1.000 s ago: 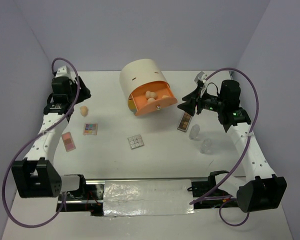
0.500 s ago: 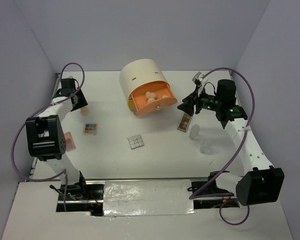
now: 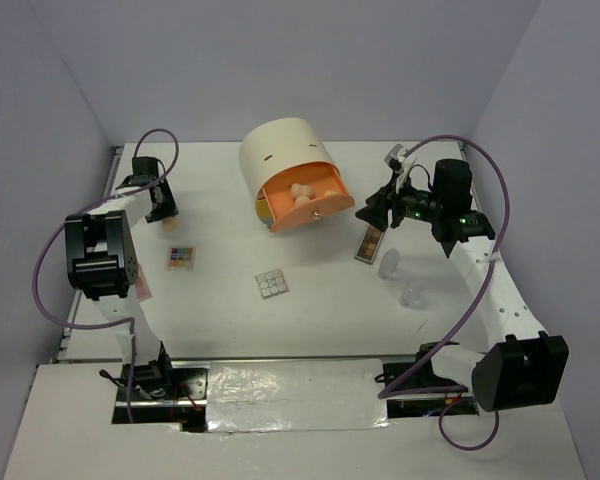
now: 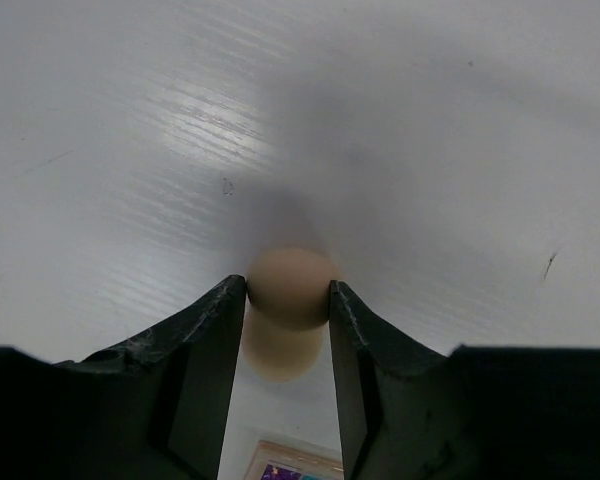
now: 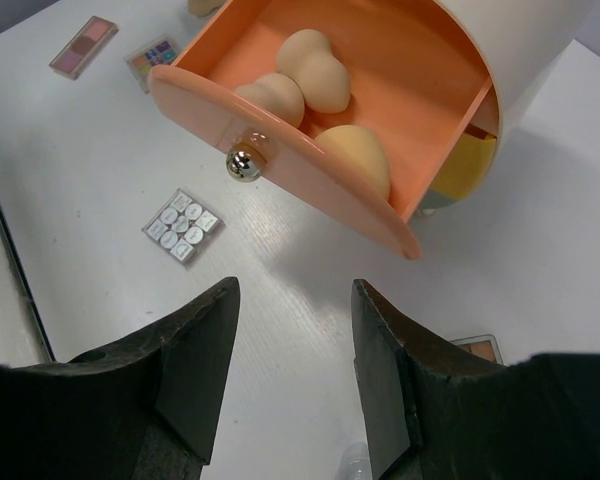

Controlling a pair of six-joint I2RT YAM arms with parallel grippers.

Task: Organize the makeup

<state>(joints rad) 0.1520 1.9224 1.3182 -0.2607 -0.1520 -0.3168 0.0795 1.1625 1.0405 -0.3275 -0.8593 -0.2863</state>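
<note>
Your left gripper [image 4: 286, 292] clasps a peach sponge [image 4: 285, 318] at the counter's [image 3: 330, 310] far left. Your right gripper [image 5: 295, 290] hangs released, empty, right of the open drawer [image 5: 310, 205].

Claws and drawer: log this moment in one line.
left claw: shut on peach sponge | right claw: open, empty | orange drawer: open, three sponges inside

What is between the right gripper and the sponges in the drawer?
Bare table, then the drawer's front and gold knob before the sponges; right wrist view.
</note>
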